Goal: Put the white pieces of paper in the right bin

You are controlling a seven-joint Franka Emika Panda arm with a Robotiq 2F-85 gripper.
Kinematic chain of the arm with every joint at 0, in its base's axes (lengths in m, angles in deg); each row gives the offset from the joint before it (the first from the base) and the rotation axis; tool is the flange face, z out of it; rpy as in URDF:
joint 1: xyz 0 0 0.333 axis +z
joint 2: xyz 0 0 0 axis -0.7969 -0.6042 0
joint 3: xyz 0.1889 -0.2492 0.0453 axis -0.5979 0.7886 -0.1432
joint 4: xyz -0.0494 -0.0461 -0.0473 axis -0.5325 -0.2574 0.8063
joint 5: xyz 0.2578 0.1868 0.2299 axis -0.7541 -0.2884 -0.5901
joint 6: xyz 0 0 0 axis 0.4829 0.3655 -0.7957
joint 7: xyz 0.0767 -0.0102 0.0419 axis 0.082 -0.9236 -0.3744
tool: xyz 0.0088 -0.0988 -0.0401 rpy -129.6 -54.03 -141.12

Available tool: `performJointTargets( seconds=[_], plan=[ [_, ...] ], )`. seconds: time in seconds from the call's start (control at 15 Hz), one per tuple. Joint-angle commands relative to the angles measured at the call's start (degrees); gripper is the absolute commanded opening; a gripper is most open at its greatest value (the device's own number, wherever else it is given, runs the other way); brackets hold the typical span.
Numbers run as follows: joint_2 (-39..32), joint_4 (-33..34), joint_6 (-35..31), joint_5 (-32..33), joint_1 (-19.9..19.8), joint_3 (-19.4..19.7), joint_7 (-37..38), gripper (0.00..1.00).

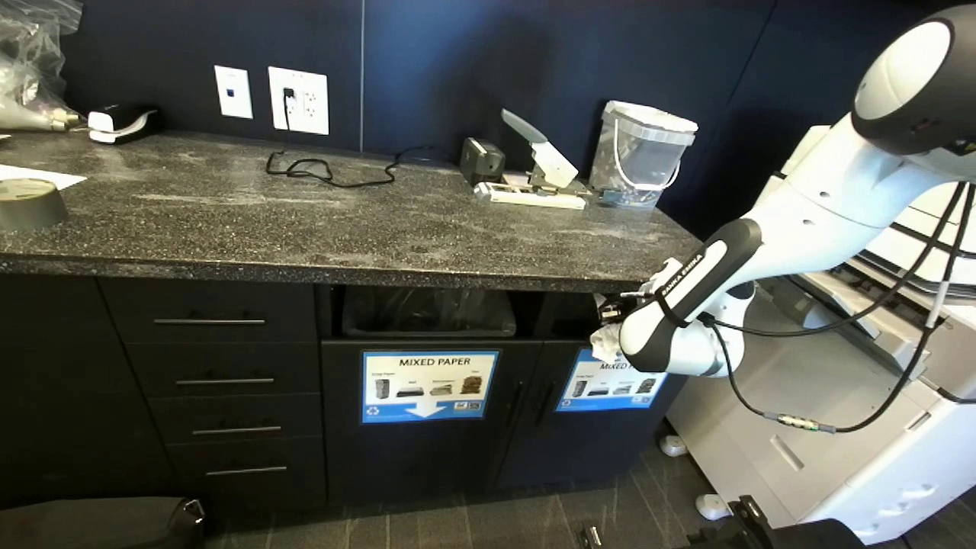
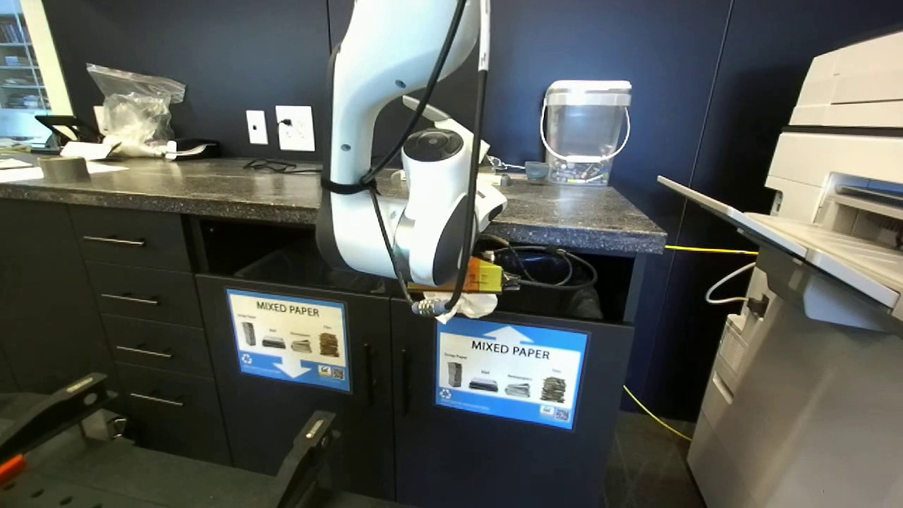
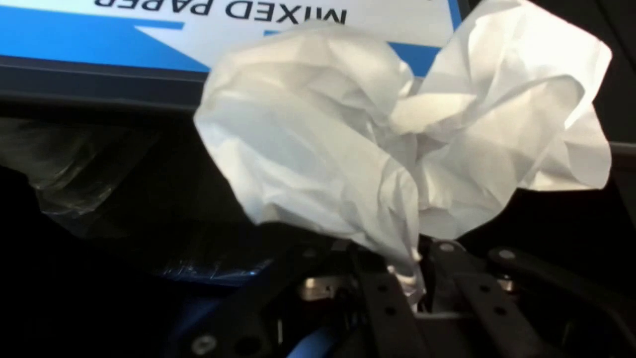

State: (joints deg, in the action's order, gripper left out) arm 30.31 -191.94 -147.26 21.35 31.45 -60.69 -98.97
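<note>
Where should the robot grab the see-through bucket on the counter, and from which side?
Probably by the lowest part of its white handle, coming from the front: the handle hangs in a loop across the front of the upright bucket, with the dark blue wall behind.

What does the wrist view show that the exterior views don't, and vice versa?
Only the wrist view: the pinch itself, the gripper shut on the crumpled white paper.
Only the exterior views: the counter, the clear bucket on it, and the drawers.
Shared: the white paper, and the MIXED PAPER sign on the right bin, upside down in the wrist view.
</note>
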Motion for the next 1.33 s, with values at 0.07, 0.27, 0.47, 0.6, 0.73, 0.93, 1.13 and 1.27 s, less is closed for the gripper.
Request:
performJointTargets(
  seconds=[0.07, 0.27, 0.47, 0.6, 0.73, 0.93, 1.13, 1.27],
  plan=[
    [-5.0, 7.0, -4.23, -0.85, 3.8, 2.64, 4.63, 0.11],
    [-7.11, 7.62, -8.62, -2.35, 5.84, 4.08, 5.92, 0.11],
    [-10.27, 9.0, -15.95, -1.57, 6.94, 5.08, 6.02, 0.12],
    [-13.04, 10.84, -18.58, -1.66, 6.89, 4.93, 7.73, 0.12],
    [-14.33, 13.04, -18.71, 0.28, 4.94, 4.48, 10.45, 0.12],
    [-16.79, 16.1, -20.44, -0.71, 5.19, 5.06, 11.85, 0.12],
    [-18.95, 19.23, -21.66, -1.3, 5.38, 5.43, 13.21, 0.12],
    [-20.82, 21.16, -22.64, -2.32, 6.14, 5.66, 13.29, 0.12]
  ],
)
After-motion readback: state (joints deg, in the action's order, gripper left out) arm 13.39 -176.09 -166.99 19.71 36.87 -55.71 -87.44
